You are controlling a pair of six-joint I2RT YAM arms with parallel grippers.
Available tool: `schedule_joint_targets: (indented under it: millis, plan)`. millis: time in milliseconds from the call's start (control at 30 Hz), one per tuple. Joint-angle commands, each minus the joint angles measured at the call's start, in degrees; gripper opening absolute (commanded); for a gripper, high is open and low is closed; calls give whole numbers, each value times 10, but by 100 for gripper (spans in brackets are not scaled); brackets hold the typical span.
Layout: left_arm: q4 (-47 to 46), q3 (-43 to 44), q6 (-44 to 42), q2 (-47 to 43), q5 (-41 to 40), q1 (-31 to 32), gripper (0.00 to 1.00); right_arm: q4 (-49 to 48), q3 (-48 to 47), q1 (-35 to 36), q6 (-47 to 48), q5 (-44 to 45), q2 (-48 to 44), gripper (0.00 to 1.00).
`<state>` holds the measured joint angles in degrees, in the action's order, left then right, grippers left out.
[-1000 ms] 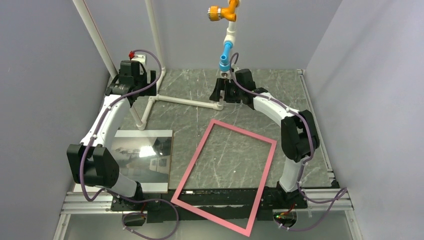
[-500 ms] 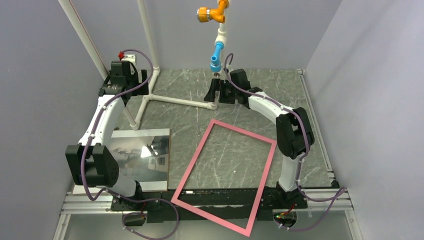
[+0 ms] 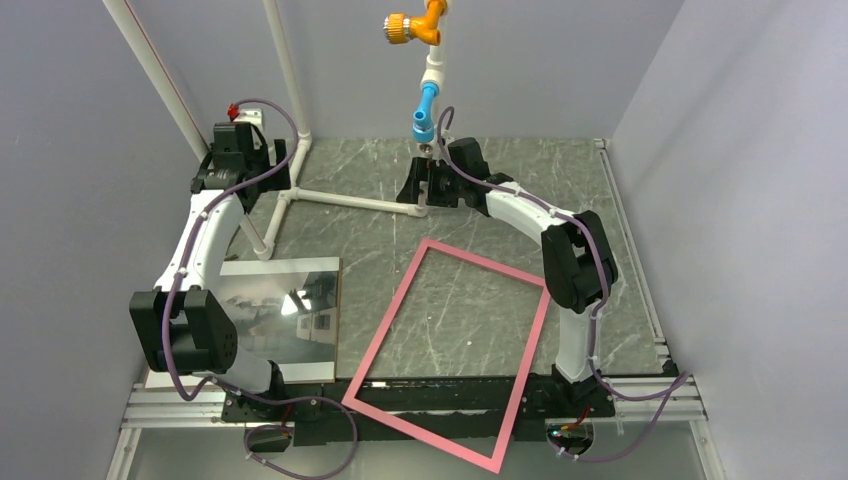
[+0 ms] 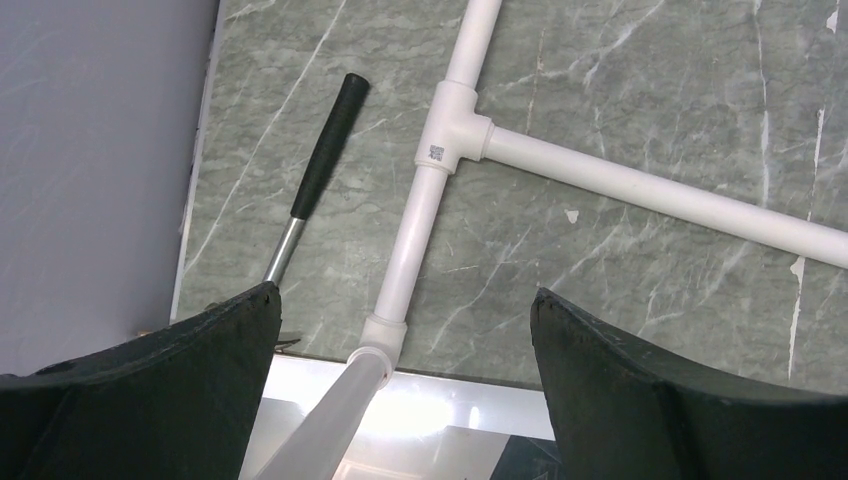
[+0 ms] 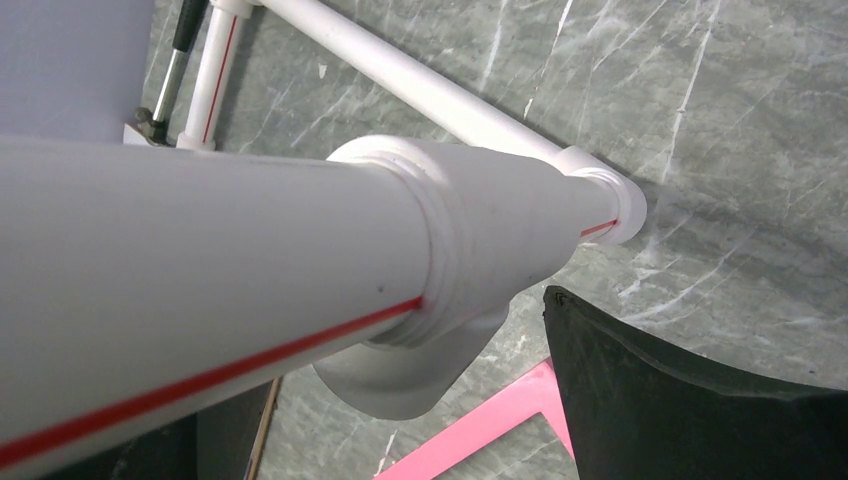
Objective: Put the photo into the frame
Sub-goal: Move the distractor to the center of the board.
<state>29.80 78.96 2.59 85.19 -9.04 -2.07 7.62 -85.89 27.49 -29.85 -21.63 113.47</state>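
The left fingers [image 4: 150,390] stand wide apart with an upright of the white pipe stand [image 4: 440,150] passing between them. Neither one touches it, so they hold nothing. A black-handled rod [image 4: 330,130] lies on the surface [image 3: 550,165] just beyond them.

The right fingers [image 5: 700,400] sit on either side of the stand's other upright at its foot. The pipe fills the wrist view, and I cannot tell whether they clamp it or only bracket it.

Both arms reach to the far side, well apart from the task's things. The photo [image 3: 285,310] lies flat and face up at the near left, partly under the left arm. The frame [image 3: 384,322] lies pink face up in the middle, with its near corner hanging over the surface's near edge. The photo's near right corner comes just beside the frame's left bar, but I cannot tell whether they touch.

By my reading nothing of the task proper is done. The photo is outside the frame and no fingers are on either. Grasping the photo, bringing it over and seating it in the frame are all left to do. With the pink face up, the frame may also need turning first.
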Motion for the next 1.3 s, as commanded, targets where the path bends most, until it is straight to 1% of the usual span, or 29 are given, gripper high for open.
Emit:
schedule_joint_targets:
  millis: [0,167,333,500,667,1133,1267]
  plan:
    - [66,-5,1,-23,-20,-24,98,-16,-29,1,-6,-6,-12,100]
    - [65,3,0,-20,26,-24,99,-14,-29,1,-8,-2,-30,100]
    - [67,4,-2,-15,52,-24,99,-6,-32,1,-13,1,-44,100]
    - [67,5,-4,-9,56,-24,99,-12,-10,1,-20,25,-73,100]
    - [74,17,-6,7,62,-24,99,7,-16,1,-18,41,-83,100]
    - [102,64,-9,57,83,-26,99,41,-63,0,-7,53,-65,99]
    - [110,77,-8,71,91,-27,99,46,-77,-2,-11,46,-59,97]
